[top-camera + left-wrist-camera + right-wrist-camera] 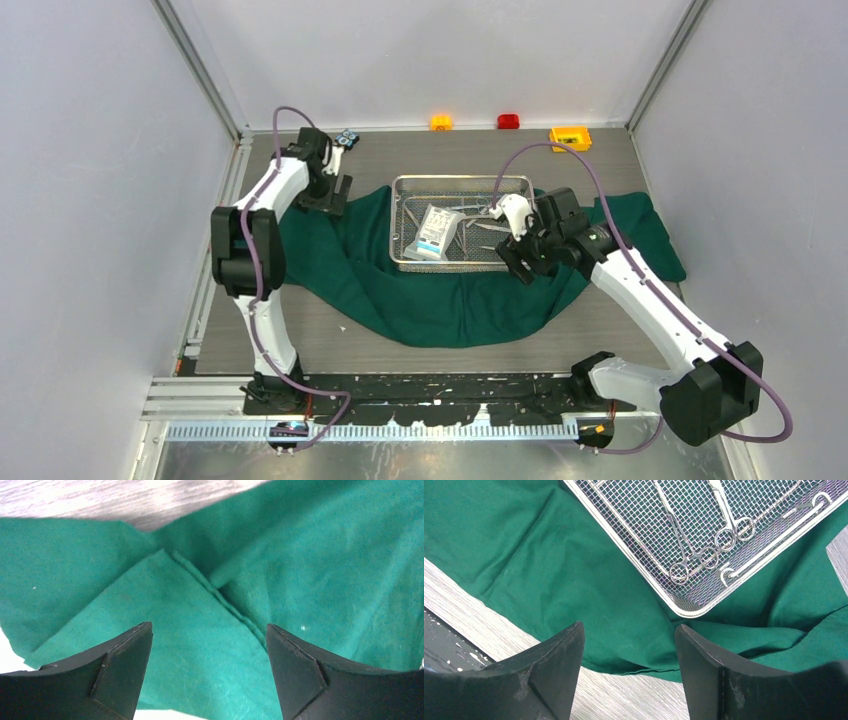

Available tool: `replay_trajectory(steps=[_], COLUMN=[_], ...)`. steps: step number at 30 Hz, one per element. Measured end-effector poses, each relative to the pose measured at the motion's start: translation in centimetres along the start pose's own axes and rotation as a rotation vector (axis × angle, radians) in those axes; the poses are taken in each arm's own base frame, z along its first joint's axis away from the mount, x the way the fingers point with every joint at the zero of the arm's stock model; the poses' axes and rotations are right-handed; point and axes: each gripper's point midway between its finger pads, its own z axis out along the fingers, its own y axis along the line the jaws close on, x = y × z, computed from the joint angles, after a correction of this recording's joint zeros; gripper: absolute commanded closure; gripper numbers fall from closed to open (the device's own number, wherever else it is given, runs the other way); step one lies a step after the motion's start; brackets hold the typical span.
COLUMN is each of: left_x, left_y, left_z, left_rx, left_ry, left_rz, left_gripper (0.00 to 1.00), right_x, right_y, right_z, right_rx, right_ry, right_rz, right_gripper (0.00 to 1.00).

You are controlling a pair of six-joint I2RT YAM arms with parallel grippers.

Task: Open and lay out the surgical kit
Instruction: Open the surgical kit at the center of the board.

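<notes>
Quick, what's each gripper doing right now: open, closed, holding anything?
Left gripper: open, holding nothing, over the green cloth.
Right gripper: open, holding nothing, near a corner of the wire tray.

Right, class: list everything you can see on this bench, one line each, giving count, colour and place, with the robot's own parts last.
drape: one, dark green, spread across the middle of the table
wire-mesh tray: one, silver, on the drape, towards the far side
pouch: one, white, flat in the tray's left half
ring-handled forceps: two visible, silver, in the tray's right part
orange block: one, orange, far edge
red block: one, red, far edge, right of the orange block
yellow box: one, yellow, far right
table: one, grey wood grain
left gripper: one, black, open, over the drape's left end
right gripper: one, black, open, by the tray's near right corner
</notes>
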Motion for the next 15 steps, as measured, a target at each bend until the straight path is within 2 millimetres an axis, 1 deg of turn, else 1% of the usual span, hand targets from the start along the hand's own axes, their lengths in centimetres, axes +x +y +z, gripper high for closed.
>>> replay_trajectory(steps=[3,7,11,15], left_x=[-0.4,0.2,0.9,1.1], left_y=[-0.1,0.2,0.4,0.7], left_z=[1.6,3.3,4.4,4.8], left_rx=[-0.004,-0.026,-0.047,-0.062], left_ry=[0.018,0.058,0.091,0.101], left_rz=[-0.025,-0.037,-0.04,-0.038], left_gripper=[0.14,0.17,0.23,0.34], right_x=[0.0,0.5,1.1,1.2], right_y=[-0.1,-0.1,-0.2,-0.4], right_z=[0.2,0.5,0.7,0.8], right_rx=[0.004,0.002,0.003,0.006], right_ry=[-0.006,0.004,0.016,0.012], right_rz=[0.006,0.016,0.028,0.038], right_gripper=[0.29,0.29,0.29,0.29])
